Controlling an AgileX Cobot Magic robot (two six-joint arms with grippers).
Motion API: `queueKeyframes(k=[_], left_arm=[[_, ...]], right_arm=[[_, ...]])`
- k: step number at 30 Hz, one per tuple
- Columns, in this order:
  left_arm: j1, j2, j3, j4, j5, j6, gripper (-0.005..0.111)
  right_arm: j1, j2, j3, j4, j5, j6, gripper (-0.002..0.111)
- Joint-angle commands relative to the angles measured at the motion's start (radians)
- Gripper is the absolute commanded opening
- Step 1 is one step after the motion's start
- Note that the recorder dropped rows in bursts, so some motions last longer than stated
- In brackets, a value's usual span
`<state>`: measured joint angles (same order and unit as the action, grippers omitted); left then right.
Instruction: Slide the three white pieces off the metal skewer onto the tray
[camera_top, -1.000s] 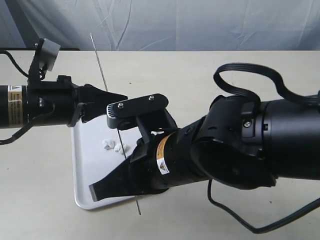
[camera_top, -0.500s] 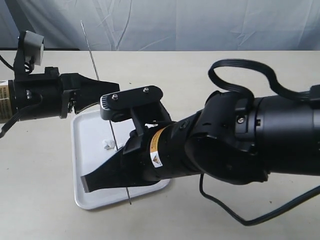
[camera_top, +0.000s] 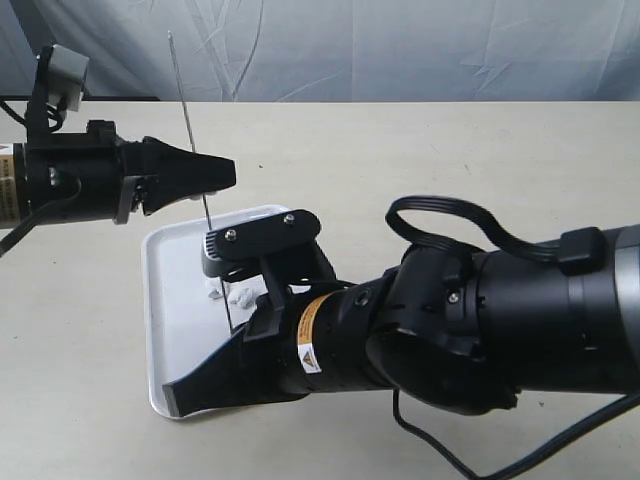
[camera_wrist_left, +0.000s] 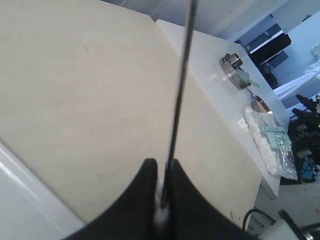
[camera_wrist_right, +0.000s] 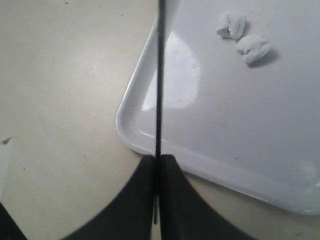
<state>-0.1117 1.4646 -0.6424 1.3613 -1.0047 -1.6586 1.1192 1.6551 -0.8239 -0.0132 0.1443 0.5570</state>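
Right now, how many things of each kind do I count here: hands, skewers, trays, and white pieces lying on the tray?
Hands: 2, left hand and right hand
Metal skewer: 1
Tray: 1
White pieces seen on the tray: 2; a third cannot be made out
Total: 6

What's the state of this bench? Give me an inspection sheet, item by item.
Surface: beige table, a few dark specks.
Job's things: tray flat on the table; white pieces loose on it, off the skewer, count unclear; metal skewer held steeply over the tray.
Clutter: nothing seen.
Grippers: left gripper, fingers shut on the skewer's upper part; right gripper, fingers shut on it lower down.
Cables: black cable loops above the right arm.
Surroundings: cloth backdrop; side bench with metal tins and a bag.
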Motion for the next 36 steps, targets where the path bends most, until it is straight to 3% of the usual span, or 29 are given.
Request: queueKeyframes(k=[1, 11, 23, 31, 36], left_arm=[[0.07, -0.011, -0.044, -0.197, -0.035, -0.031, 0.0], [0.081, -0.011, -0.046, -0.224, -0.052, -0.032, 0.0], [0.079, -0.011, -0.046, -0.009, -0.029, -0.104, 0.0], [0.079, -0.011, -0.041, -0.011, -0.041, -0.116, 0.0], [0.079, -0.011, -0.041, 0.0, -0.042, -0.117, 0.01]], right_arm=[[0.022, 0.027, 0.065, 0.04, 0.166, -0.007, -0.001], [0.035, 0.027, 0.064, 0.04, 0.164, -0.007, -0.001], [0.035, 0.012, 0.061, 0.04, 0.13, -0.007, -0.001], [0.035, -0.006, 0.061, 0.04, 0.127, -0.007, -0.001], [0.035, -0.006, 0.061, 0.04, 0.127, -0.007, -0.001]])
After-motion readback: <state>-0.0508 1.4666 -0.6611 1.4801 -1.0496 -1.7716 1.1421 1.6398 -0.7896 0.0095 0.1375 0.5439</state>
